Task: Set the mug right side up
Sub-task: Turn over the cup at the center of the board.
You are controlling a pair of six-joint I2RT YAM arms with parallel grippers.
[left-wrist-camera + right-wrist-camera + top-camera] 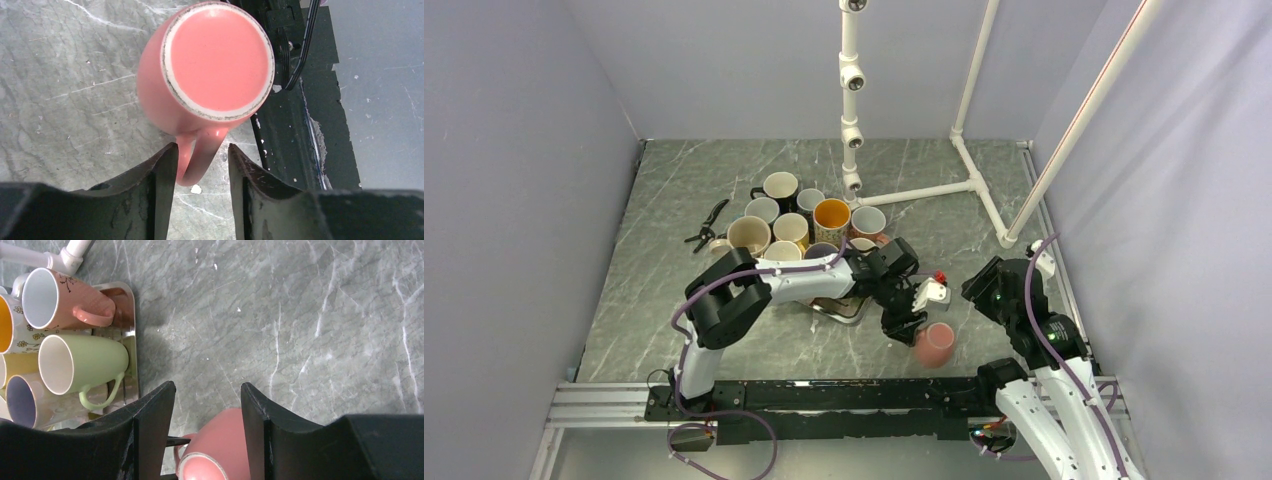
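Observation:
A pink mug point(934, 343) stands upside down on the grey marble table near the front rail, its base up point(220, 57). My left gripper point(906, 322) is open right beside it. In the left wrist view the gripper point(202, 147) straddles the mug's handle point(200, 160); the handle lies close to the left finger, with a gap to the right finger. My right gripper point(982, 290) is open and empty, up and to the right of the mug. In the right wrist view the gripper point(207, 385) looks down past the mug point(225, 440), which sits at the bottom edge.
A cluster of upright mugs point(794, 225) stands behind the left arm, partly on a metal tray point(839, 308). A green mug point(85, 365) and a pink flowered mug point(65, 300) show on the tray point(131, 340). Black pliers point(707, 228) lie left. A white pipe frame point(969, 180) stands behind. The black rail point(824, 395) runs in front.

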